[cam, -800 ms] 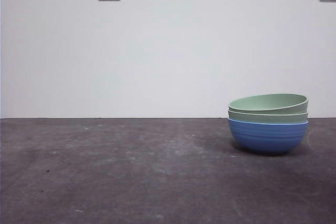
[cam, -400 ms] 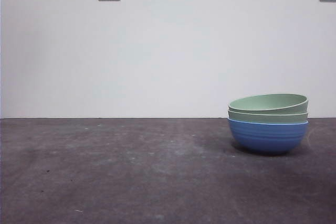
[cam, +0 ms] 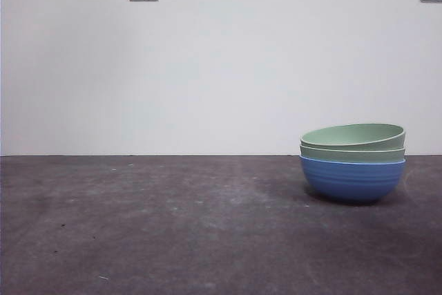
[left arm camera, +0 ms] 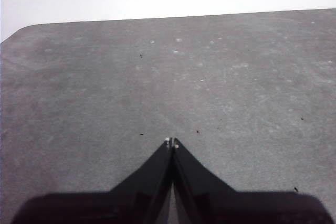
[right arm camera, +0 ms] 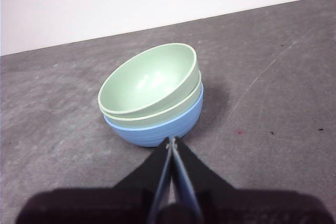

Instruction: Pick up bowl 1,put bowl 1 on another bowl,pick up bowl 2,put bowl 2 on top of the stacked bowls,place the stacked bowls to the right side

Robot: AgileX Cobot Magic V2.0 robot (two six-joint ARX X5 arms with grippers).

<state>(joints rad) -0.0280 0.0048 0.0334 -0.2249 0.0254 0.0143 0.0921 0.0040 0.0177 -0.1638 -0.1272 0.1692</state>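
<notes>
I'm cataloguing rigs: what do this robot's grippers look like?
Both look alike: the left gripper and the right gripper each have two matte black jaws tapering to a point from a broad dark base. Small pale specks mark the left's tips. No cables or labels show.

The dark grey table (cam: 173, 226) carries the stacked bowls (cam: 353, 162).

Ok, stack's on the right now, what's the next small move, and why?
Probably none on the bowls: just keep both arms back. The stacked bowls stand on the table's right side, two green ones nested in the blue bowl, the top one a little tilted. The right hand is shut and empty just short of the stack; the left hand is shut over bare table.
</notes>
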